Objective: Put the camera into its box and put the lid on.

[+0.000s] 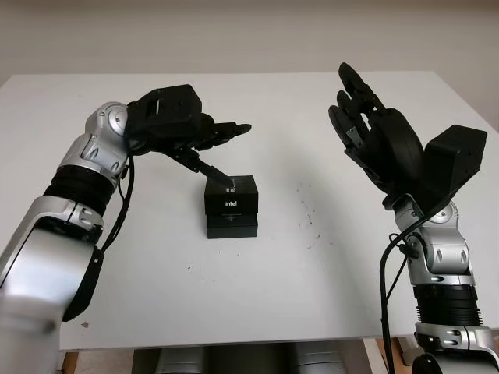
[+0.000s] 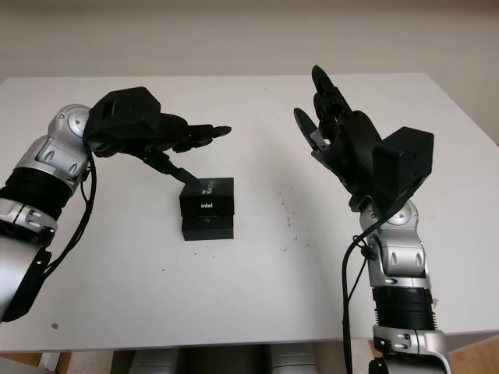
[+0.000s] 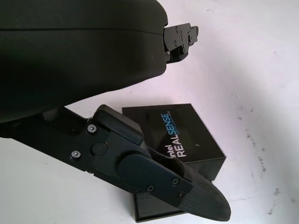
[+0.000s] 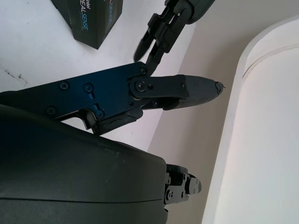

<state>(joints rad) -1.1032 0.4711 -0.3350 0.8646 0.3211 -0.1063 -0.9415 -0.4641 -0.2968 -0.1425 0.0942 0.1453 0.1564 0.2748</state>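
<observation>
A black Intel RealSense box stands mid-table. Its lid [image 1: 231, 194] sits on the black base [image 1: 231, 226], shifted a little toward the back, so the base's front rim shows. The lid hides the inside. My left hand [image 1: 234, 156] hovers just over the lid from the left, open, with its thumb tip [image 1: 226, 181] at the lid's top face and the other fingers [image 1: 234, 128] stretched out above and behind. The left wrist view shows the lid [image 3: 187, 135] under that thumb [image 3: 187, 196]. My right hand [image 1: 362, 117] is raised to the right of the box, open, well apart from it.
The white table [image 1: 156, 296] has its front edge close to me and a pale wall behind it. A few small dark marks [image 1: 308, 210] lie on the tabletop between the box and the right arm.
</observation>
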